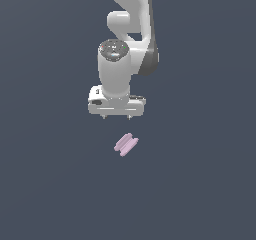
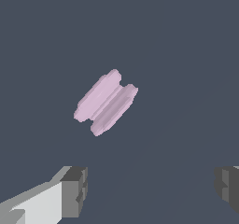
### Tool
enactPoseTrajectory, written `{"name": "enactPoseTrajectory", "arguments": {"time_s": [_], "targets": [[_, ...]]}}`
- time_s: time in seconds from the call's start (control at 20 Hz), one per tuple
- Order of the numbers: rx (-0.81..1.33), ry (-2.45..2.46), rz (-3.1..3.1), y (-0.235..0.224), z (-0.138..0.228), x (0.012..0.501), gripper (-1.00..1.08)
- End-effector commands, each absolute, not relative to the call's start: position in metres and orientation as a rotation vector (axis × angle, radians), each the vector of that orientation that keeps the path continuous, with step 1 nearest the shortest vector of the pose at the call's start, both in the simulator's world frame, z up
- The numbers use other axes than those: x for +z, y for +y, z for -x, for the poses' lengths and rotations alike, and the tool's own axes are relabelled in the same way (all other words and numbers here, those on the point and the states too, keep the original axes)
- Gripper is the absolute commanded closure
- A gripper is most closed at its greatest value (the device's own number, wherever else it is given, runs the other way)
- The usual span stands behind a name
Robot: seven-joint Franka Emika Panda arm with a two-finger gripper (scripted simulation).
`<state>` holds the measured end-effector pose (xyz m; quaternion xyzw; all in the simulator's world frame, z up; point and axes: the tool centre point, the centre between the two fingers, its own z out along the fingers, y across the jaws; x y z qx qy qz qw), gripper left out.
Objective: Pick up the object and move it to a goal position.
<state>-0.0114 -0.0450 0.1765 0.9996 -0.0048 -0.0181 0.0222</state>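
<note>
While the white gripper [image 1: 116,117] hangs wide open and empty, the small pale pink ridged spool-like block [image 1: 126,144] lies ungrasped on the grey worktop [image 1: 45,184]; pickup and transport remain.

White arm [image 1: 131,29] reaching down from above, wrist vertical. Gripper [image 1: 116,117] pointing straight down, holding nothing. Fingers [image 2: 74,190] spread wide apart in the wrist view, dark pads facing each other, only short tips visible below the hand.
</note>
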Motion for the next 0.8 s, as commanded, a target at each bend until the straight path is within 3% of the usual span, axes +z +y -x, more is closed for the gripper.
{"name": "enactPoseTrajectory", "arguments": {"time_s": [0.0, 0.75], "targets": [[-0.057, -0.011, -3.096, -0.045, 0.012, 0.177, -0.92], [-0.040, -0.290, -3.099, -0.035, -0.002, 0.150, -0.92]]}}
